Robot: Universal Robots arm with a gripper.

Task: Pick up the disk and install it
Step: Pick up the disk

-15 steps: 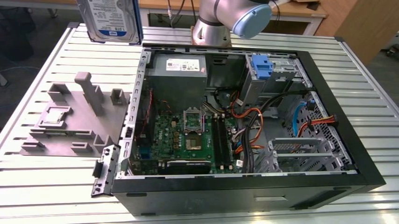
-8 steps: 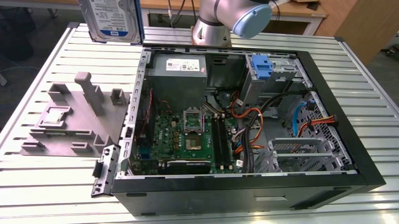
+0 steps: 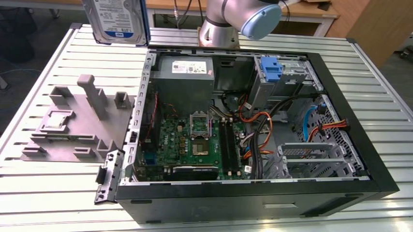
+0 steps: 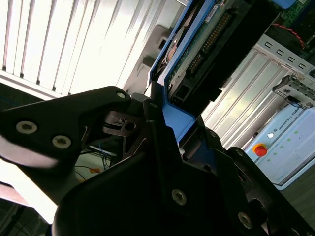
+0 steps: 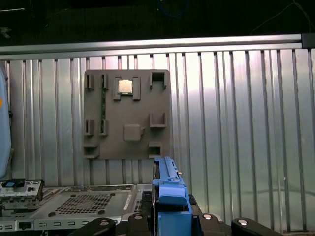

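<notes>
Exterior view has the disk, a flat silver-grey hard drive with white-and-blue label in a bright blue plastic bracket, hanging upright over the slatted metal worktop, just beyond a corner of the open black computer case. Black fingers in the second wrist view are clamped on the bracket's edge alone, so I'd fear it pivoting loose or snagging the orange cables inside; the grey arm rises at the case's far side.

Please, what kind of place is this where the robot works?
Probably a robotics lab or test cell: a slatted metal table carries an open computer case and a grey parts fixture, and a robot arm stands at the case.
</notes>
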